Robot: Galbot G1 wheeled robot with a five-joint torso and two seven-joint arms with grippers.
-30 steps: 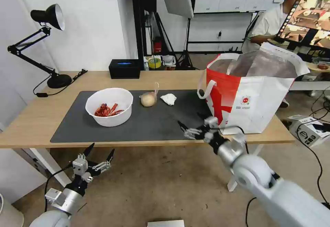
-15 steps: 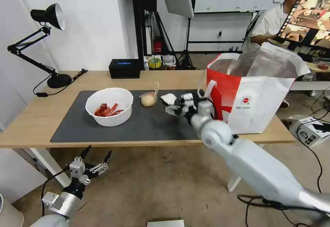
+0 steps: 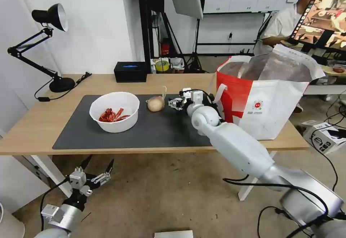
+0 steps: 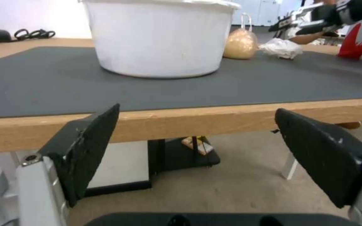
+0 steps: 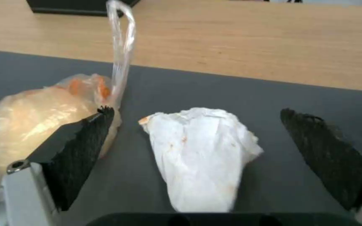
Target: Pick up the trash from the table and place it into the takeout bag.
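- Right end effector (image 5: 193, 138) released, fingers spread either side of the tissue (image 5: 202, 153), above the mat (image 3: 144, 129).
- Tissue mid-surface (image 3: 36, 122), just right of the bagged lump (image 3: 156, 103), left of the bag (image 3: 266, 97).
- Likely light, soft, crushable: pinch across the crumpled middle; no slip risk, little force needed.
- Lump's loose plastic loop close to one finger; could snag.
- Bowl (image 3: 114, 111) further left.
- Left end effector (image 3: 94, 171) released, parked below the near edge.
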